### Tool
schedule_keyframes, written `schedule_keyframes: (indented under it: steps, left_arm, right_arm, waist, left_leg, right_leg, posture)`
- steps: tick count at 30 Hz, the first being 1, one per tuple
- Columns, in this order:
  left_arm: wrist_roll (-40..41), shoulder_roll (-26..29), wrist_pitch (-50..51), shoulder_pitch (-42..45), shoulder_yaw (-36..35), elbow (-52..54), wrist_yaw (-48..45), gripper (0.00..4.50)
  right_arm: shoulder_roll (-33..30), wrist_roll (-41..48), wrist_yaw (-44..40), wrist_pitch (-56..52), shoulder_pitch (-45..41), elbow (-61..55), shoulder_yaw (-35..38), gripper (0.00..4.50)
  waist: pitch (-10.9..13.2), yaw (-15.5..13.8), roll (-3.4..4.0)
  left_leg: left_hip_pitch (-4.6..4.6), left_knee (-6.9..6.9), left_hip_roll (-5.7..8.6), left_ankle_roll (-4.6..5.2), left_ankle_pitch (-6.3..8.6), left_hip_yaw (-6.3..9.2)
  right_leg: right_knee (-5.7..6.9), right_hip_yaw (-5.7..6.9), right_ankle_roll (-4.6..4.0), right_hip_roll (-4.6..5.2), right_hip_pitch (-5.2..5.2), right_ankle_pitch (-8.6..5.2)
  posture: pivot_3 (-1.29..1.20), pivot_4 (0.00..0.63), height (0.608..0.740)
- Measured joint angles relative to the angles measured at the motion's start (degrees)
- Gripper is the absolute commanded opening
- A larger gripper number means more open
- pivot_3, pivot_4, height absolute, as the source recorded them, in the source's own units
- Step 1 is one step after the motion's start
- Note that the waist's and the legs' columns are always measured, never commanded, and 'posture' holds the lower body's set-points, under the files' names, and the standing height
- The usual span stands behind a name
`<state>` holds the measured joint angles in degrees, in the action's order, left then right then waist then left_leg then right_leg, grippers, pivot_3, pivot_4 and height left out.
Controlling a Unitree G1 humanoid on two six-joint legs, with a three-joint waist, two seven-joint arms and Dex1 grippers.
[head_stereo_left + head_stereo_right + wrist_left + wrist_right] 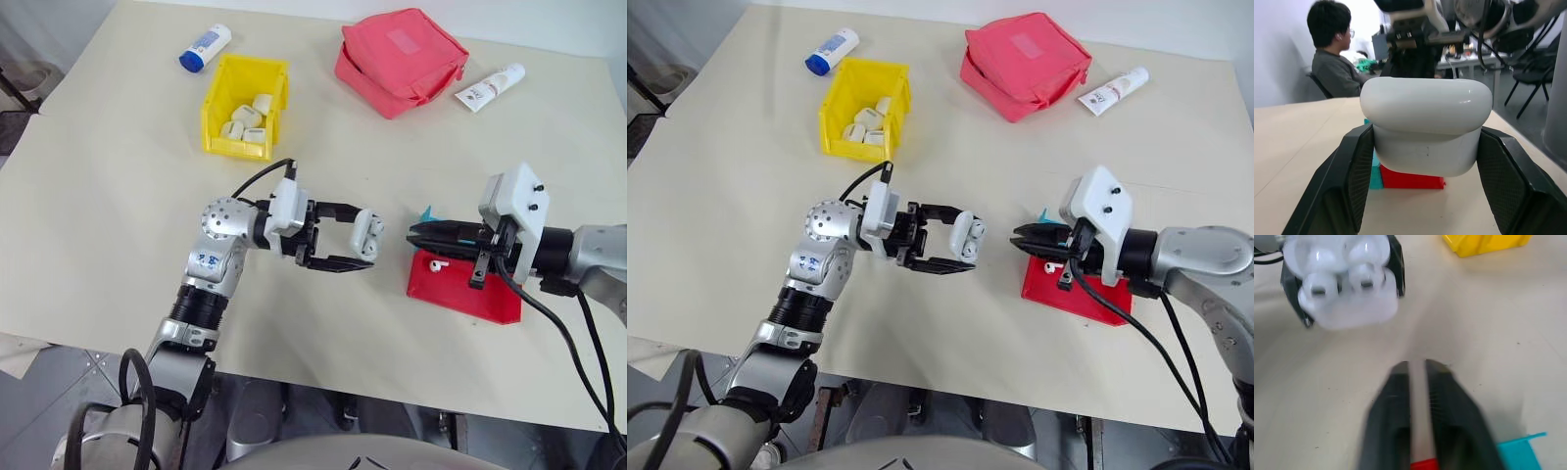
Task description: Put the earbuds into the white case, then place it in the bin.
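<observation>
1. Head views, left side: the left gripper (355, 247) pointed toward the right across the middle of the cream table (118, 225), its two black fingers clamped on the white case (367, 236). The case was held clear of the tabletop with its lid open.

2. Head views, right side: the right gripper (419, 233) pointed back toward the left one, fingers together and holding nothing, hovering over the far left corner of the red tray (465, 289). One earbud (438, 262) lay in that tray, and a teal piece (428, 213) showed just past the tray's far left corner.

3. Head views, far side: the bin (217, 110) sat far left on the table with several white cases (247, 119) inside. A white tube with a blue cap (204, 48) lay beyond it, a pink pouch (400, 61) lay far centre, and a second white tube (490, 87) lay to its right.

4. Left wrist view: the case (1426, 129) sat squeezed between both finger pads (1355, 171). A seated person (1334, 54) was in the background.

5. Right wrist view: the right fingers (1440, 401) were closed with only a thin slit between them. Ahead, the open case (1344, 289) showed two earbuds (1365, 280) seated in its wells, with the bin's (1488, 244) corner beyond.
</observation>
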<state>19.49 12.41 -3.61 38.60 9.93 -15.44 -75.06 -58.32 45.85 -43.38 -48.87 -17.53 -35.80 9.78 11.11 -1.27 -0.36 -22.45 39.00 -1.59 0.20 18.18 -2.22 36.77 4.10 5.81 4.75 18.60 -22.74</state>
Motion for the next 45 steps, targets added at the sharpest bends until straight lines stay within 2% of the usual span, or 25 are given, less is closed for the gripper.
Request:
schedule_keyframes:
  steps: [7, 13, 20, 24, 30, 38, 42, 44, 45]
  left_arm:
    - [-5.9, -0.3, -2.0, 2.8, 2.6, -4.7, 3.1, 2.79]
    - [-8.5, -0.2, -3.4, 4.4, 3.8, -6.9, 3.8, 2.79]
    - [-9.0, -0.6, -4.6, 6.4, 4.2, -8.3, 4.3, 2.79]
    - [-9.1, -0.2, -4.6, 6.3, 4.1, -8.3, 4.5, 2.79]
    - [-9.1, 0.7, -4.5, 5.8, 3.6, -8.0, 5.2, 2.79]
    - [-8.4, 2.4, -3.8, 3.1, 3.1, -4.7, 5.3, 2.79]
    - [-7.8, 3.6, -3.2, 1.4, 1.3, -2.4, 6.9, 2.79]
    - [-7.2, 4.3, -2.2, 0.0, 0.4, -0.9, 7.6, 2.79]
    - [-6.6, 4.4, -1.8, -0.5, -0.1, -0.4, 7.9, 2.79]
  right_arm:
    - [1.2, 6.4, 5.3, -7.7, -14.2, -4.3, -3.0, 0.04]
    - [2.3, 7.1, 6.2, -10.9, -18.8, -4.6, -8.6, 0.04]
    - [3.1, 0.0, 3.9, -10.6, -22.1, -4.2, -21.0, 0.04]
    - [3.1, -3.3, 2.0, -8.7, -22.6, -3.6, -23.1, 0.04]
    - [2.5, -6.2, -0.2, -8.5, -22.6, -2.5, -23.1, 0.04]
    - [-2.0, -11.5, -1.8, -7.5, -20.4, 3.2, -19.3, 0.04]
    - [-2.0, -11.1, -2.8, -5.7, -13.5, 4.2, -10.9, 0.04]
    - [0.3, -11.1, -3.5, -1.4, -7.7, 5.0, -5.4, 0.04]
    - [1.7, -11.2, -3.9, 1.4, -4.7, 5.7, -3.4, 0.20]
  waist:
    - [0.0, 0.0, 0.00]
    - [0.0, -0.1, 0.01]
    - [0.0, 0.0, 0.01]
    - [0.0, -0.1, 0.01]
    - [0.0, 0.0, 0.01]
    - [0.0, -0.1, 0.01]
    - [0.0, -0.1, 0.00]
    - [0.0, -0.2, -0.03]
    - [0.0, -0.2, -0.02]
  left_leg:
    - [-0.02, -0.01, -0.02, 0.00, 0.00, 0.02]
    - [-0.22, 0.02, 0.05, 0.08, 0.04, 0.06]
    - [-0.38, 0.08, 0.05, 0.07, 0.04, 0.06]
    - [-0.53, 0.12, 0.05, 0.07, 0.04, 0.08]
    - [-0.78, 0.18, 0.07, 0.06, 0.02, 0.05]
    - [-0.81, 0.18, 0.08, 0.07, 0.00, 0.03]
    - [-0.82, 0.17, 0.08, 0.07, 0.00, 0.03]
    - [-0.81, 0.17, 0.07, 0.07, 0.00, 0.04]
    - [-0.81, 0.17, 0.10, 0.07, 0.00, 0.02]
  right_leg:
    - [-0.01, 0.02, 0.00, 0.00, 0.03, 0.00]
    - [-0.06, 0.09, 0.00, 0.08, 0.12, 0.00]
    - [0.01, 0.10, 0.00, 0.06, 0.30, 0.00]
    - [0.06, 0.13, 0.00, 0.06, 0.45, 0.00]
    - [0.25, 0.11, 0.01, 0.07, 0.81, 0.00]
    - [0.27, 0.08, 0.00, 0.09, 0.85, 0.00]
    - [0.28, 0.10, 0.01, 0.08, 0.84, 0.01]
    - [0.27, 0.11, 0.01, 0.06, 0.81, 0.01]
    - [0.29, 0.10, 0.01, 0.07, 0.82, 0.01]
  posture:
    - [0.00, 0.150, 0.740]
    - [0.00, 0.150, 0.740]
    - [0.00, 0.150, 0.740]
    - [0.00, 0.150, 0.740]
    - [0.00, 0.150, 0.740]
    - [0.00, 0.150, 0.740]
    - [0.00, 0.150, 0.740]
    - [0.00, 0.150, 0.740]
    - [0.00, 0.150, 0.740]
